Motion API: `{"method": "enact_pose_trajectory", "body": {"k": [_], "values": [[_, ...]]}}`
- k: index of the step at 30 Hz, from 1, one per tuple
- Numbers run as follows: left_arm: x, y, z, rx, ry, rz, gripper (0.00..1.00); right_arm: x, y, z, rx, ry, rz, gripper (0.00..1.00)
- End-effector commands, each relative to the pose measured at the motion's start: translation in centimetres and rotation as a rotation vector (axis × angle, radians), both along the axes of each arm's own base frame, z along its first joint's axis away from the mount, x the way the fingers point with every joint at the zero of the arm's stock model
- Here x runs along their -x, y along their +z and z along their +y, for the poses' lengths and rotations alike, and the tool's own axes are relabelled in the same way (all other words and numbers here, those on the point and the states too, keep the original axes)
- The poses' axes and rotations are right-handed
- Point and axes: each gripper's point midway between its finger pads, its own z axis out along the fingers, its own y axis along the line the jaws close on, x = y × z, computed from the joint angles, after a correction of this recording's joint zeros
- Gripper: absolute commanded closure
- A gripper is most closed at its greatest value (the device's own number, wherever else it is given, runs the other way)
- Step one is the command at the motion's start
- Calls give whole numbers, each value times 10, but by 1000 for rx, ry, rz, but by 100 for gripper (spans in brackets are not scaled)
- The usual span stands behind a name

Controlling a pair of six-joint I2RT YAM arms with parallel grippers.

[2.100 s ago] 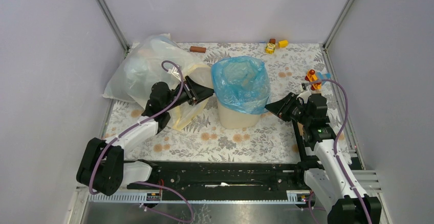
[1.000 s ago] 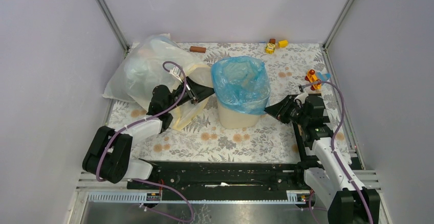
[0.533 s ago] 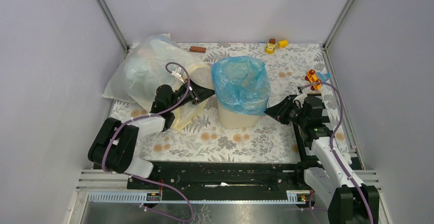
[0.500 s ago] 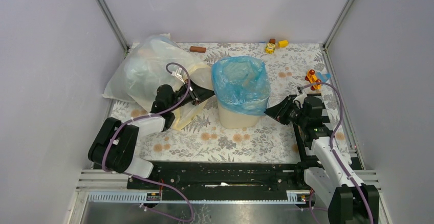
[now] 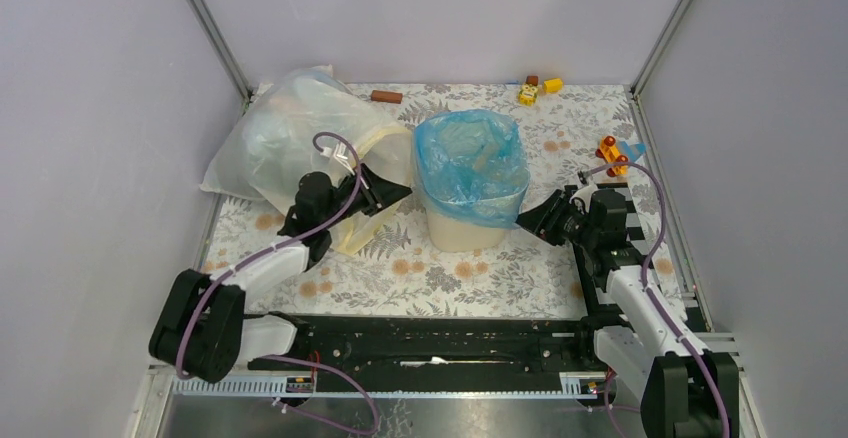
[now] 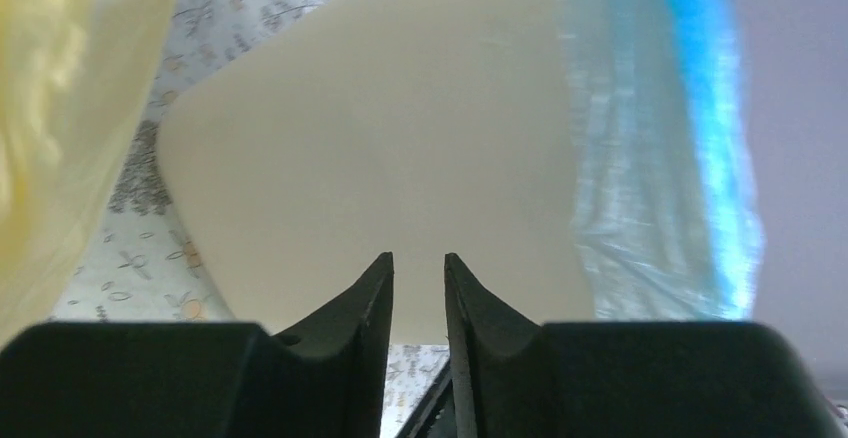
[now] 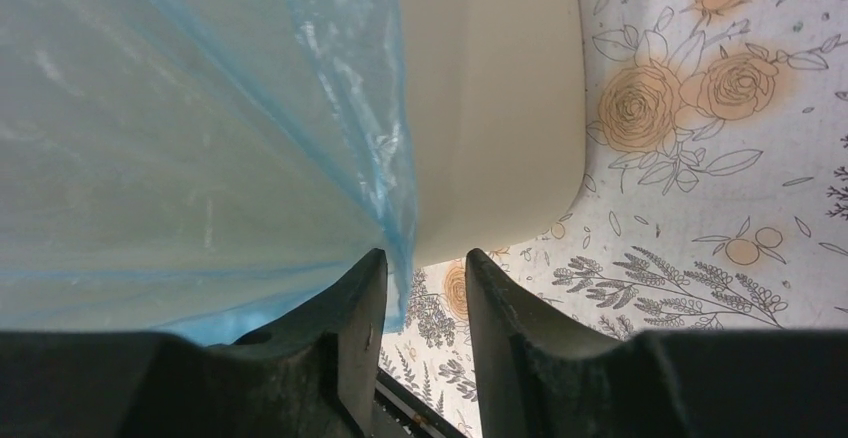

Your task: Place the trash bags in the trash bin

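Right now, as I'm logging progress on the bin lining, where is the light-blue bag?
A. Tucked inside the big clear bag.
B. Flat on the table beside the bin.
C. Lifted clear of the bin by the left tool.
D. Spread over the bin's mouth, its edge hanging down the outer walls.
D: the light-blue bag covers the mouth of the cream bin, and its edge hangs down the outside walls, as the top view and both wrist views show.

Light-blue trash bag (image 5: 470, 163) over the mouth of the trash bin (image 5: 462, 230)
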Motion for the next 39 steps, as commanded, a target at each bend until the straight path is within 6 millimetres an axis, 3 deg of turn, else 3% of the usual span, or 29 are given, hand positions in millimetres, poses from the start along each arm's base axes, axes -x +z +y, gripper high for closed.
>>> {"method": "enact_pose_trajectory", "body": {"k": [1,6,10,13,15,29,31,33,39], "values": [[5,49,7,77,23,-136,67,-8,29,-3,20,-6,-145,56],[17,80,9,192,-1,-159,40,-5,40,-6,39,-14,-190,53],[22,90,4,278,-50,-143,36,-4,42,-4,35,-3,-188,54],[23,94,1,332,-81,-136,26,-2,42,-3,29,9,-186,52],[21,93,-1,357,-94,-125,26,-1,43,-2,26,13,-191,50],[22,112,-11,545,-231,-141,67,3,42,3,-4,39,-177,53],[20,110,-11,542,-231,-138,79,4,42,4,-9,40,-177,53],[19,107,-11,535,-225,-138,98,4,42,4,-12,39,-178,54],[9,82,-11,441,-177,-94,100,-1,55,-5,55,5,-216,55]]}}
